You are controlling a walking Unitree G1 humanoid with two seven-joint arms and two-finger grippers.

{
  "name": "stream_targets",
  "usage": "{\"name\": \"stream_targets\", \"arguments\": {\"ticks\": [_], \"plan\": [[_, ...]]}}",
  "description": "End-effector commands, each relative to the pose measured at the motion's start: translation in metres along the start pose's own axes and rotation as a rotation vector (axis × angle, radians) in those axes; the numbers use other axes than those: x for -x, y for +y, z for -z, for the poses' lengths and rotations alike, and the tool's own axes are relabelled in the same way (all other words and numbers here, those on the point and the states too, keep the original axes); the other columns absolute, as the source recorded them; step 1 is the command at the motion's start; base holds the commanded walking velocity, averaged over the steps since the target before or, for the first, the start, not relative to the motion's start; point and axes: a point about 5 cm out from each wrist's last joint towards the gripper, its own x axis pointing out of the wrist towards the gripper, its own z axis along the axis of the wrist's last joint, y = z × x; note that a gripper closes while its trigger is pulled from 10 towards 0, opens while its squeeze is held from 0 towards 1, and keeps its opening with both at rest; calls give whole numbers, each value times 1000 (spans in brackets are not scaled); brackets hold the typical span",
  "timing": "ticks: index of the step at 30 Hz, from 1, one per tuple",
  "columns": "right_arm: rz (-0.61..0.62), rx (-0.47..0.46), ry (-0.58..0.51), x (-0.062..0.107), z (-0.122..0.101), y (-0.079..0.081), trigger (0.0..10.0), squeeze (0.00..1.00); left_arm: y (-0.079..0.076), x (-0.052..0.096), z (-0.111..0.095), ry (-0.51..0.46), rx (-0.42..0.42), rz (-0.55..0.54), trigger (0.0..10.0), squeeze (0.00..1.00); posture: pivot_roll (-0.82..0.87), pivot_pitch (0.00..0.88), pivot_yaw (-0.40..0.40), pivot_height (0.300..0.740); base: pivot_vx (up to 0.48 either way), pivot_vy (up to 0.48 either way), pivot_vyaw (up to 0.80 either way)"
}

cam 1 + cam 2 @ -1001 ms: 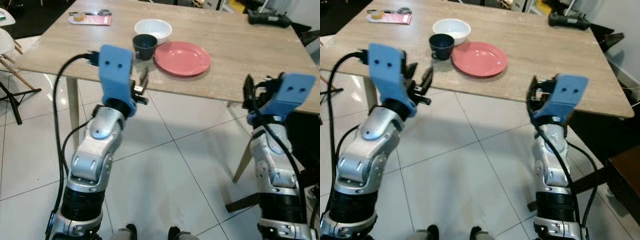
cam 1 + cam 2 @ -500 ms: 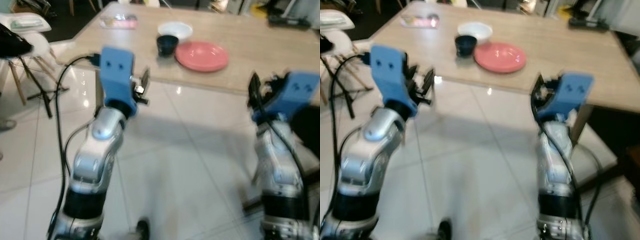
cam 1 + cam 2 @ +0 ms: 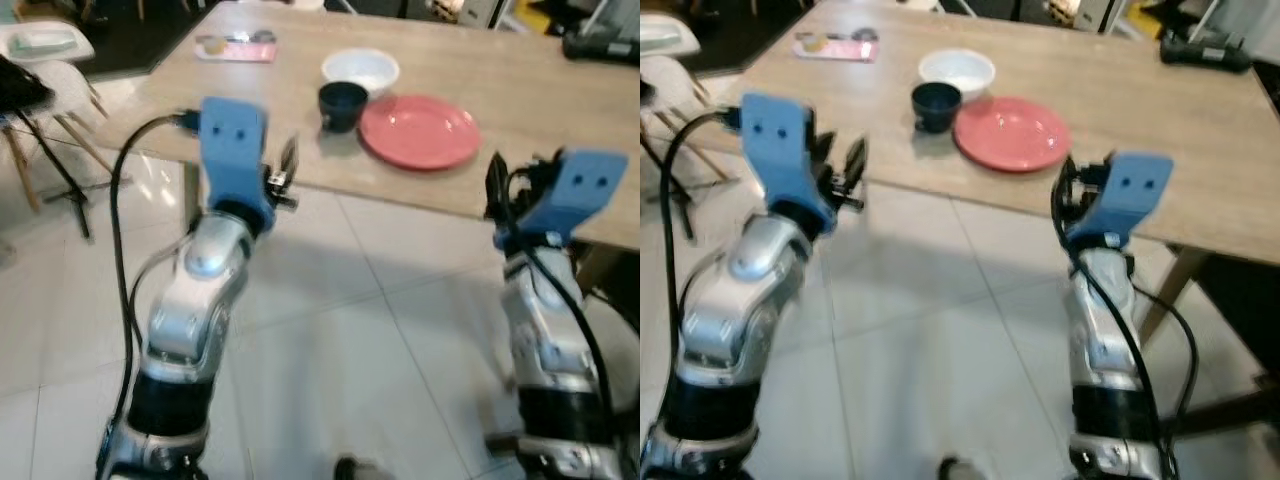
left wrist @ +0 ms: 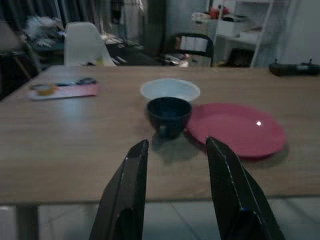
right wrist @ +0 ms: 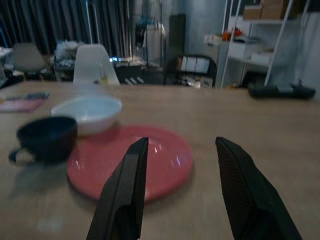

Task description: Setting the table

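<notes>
A wooden table (image 3: 520, 90) stands ahead of me. On it are a white bowl (image 3: 360, 70), a dark blue cup (image 3: 342, 105) just in front of the bowl, and a red plate (image 3: 418, 130) to the cup's right. My left gripper (image 3: 285, 165) is raised short of the table's near edge, open and empty, pointing at the cup (image 4: 169, 115). My right gripper (image 3: 497, 185) is held up at the near edge, open and empty, facing the plate (image 5: 132, 160) and the bowl (image 5: 87, 112).
A pink pad (image 3: 237, 47) with a tape roll and scissors lies at the table's far left. A black controller (image 3: 600, 45) sits at the far right. A white chair (image 3: 45, 60) stands to the left. A table leg (image 3: 1160, 290) slants down on the right over the tiled floor.
The whole picture has shifted and blurred as the camera moved. Both arms keep the same raised pose and both grippers stay open and empty.
</notes>
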Motion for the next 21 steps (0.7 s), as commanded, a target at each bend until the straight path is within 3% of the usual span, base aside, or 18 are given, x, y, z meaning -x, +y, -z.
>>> {"name": "stream_targets", "arguments": {"ticks": [1,19,21], "plan": [[-13,-6,7,2,2,5,10000,0,4,3,6,27,-9,-17,10000,0,21,158,52,740,0,0,0],[0,-13,29,3,6,3,10000,0,1,3,8,39,-10,-2,10000,0,23,158,55,740,0,0,0],[4,-29,36,3,6,3,10000,0,0,3,8,41,-11,-2,10000,0,21,160,53,740,0,0,-800]]}}
